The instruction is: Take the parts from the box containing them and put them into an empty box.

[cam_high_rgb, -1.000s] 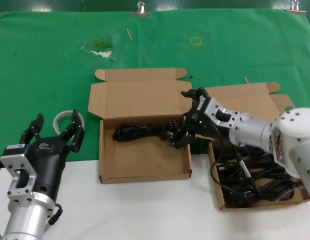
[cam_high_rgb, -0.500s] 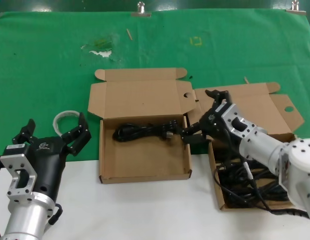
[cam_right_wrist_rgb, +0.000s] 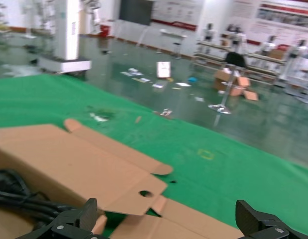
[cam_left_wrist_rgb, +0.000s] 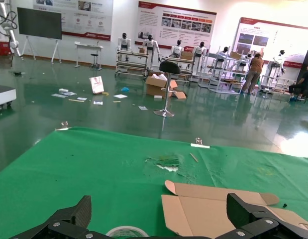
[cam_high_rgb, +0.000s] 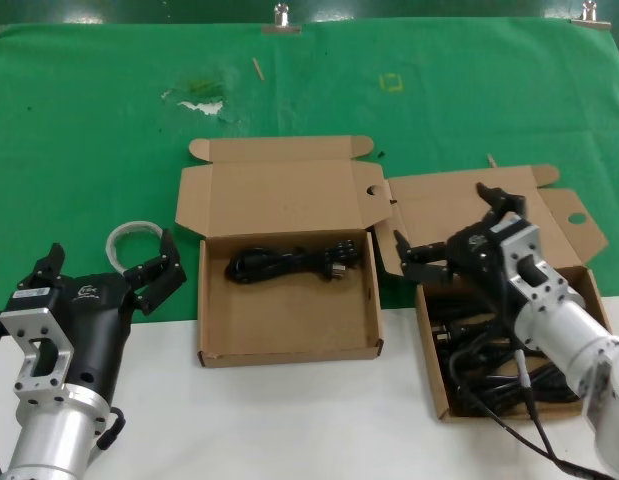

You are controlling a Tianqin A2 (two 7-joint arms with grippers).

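Observation:
Two alike brown mailer boxes stand open on the green cloth. The middle box (cam_high_rgb: 289, 322) holds one black power cord bundle (cam_high_rgb: 284, 264) along its far side. The right box (cam_high_rgb: 426, 340) holds several black cords (cam_high_rgb: 489, 370). My right gripper (cam_high_rgb: 449, 225) is open and empty, over the right box's far left corner, beside the middle box's ear. In the right wrist view my right gripper (cam_right_wrist_rgb: 168, 214) faces the holed ear (cam_right_wrist_rgb: 144, 193), with the cord (cam_right_wrist_rgb: 14, 196) at the edge. My left gripper (cam_high_rgb: 111, 262) is open and empty, left of the middle box.
A roll of clear tape (cam_high_rgb: 129, 238) lies on the cloth just beyond my left gripper and shows in the left wrist view (cam_left_wrist_rgb: 126, 232). The cloth (cam_high_rgb: 89, 130) has a torn patch (cam_high_rgb: 199, 98). A white table surface (cam_high_rgb: 289, 420) runs along the front.
My right gripper let go of the cord in the middle box and drew back to the right, over the right box. The left arm has barely moved.

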